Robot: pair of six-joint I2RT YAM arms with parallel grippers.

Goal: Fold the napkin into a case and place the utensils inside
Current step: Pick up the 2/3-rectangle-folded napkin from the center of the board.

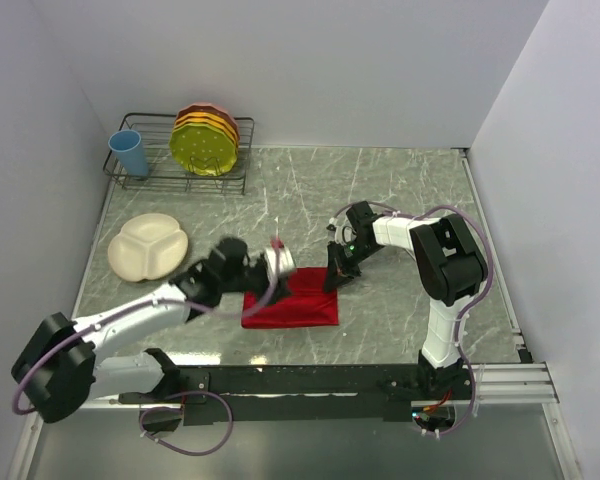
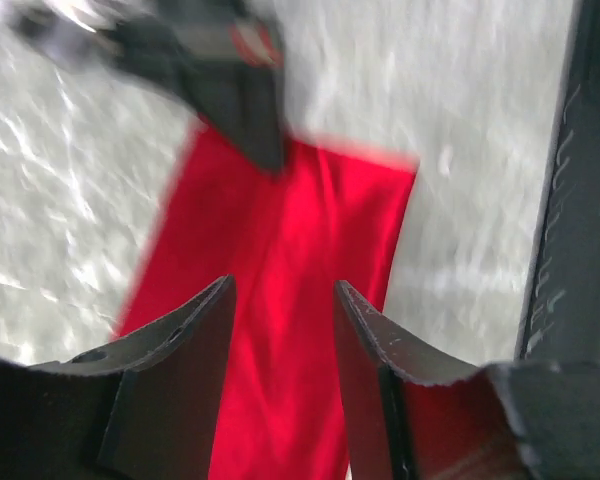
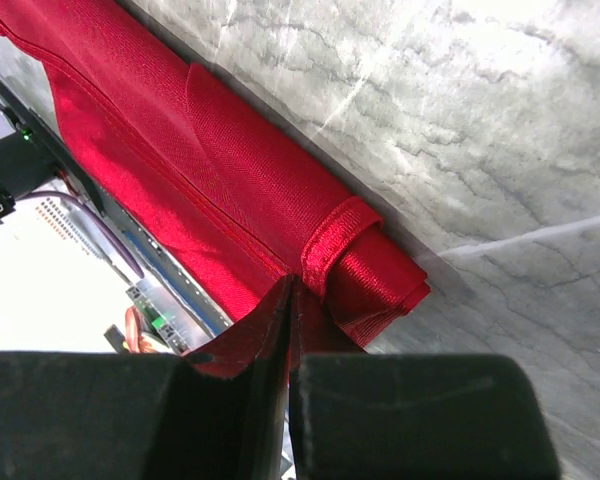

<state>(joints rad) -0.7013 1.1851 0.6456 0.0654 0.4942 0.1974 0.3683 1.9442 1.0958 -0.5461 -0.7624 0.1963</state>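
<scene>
The red napkin (image 1: 292, 308) lies folded into a rectangle on the marble table, near the front middle. My left gripper (image 1: 279, 266) hovers over its left far part, blurred. In the left wrist view my left gripper (image 2: 280, 287) is open and empty, with the napkin (image 2: 280, 230) below it. My right gripper (image 1: 334, 274) is at the napkin's far right corner. In the right wrist view my right gripper (image 3: 292, 284) is shut on a folded edge of the napkin (image 3: 230, 170), next to a rolled hem. The fork and spoon are out of view.
A cream divided plate (image 1: 148, 247) sits at the left. A wire rack (image 1: 160, 175) at the back left holds yellow and orange plates (image 1: 206, 140) and a blue cup (image 1: 130, 152). A black rail (image 1: 330, 380) runs along the near edge.
</scene>
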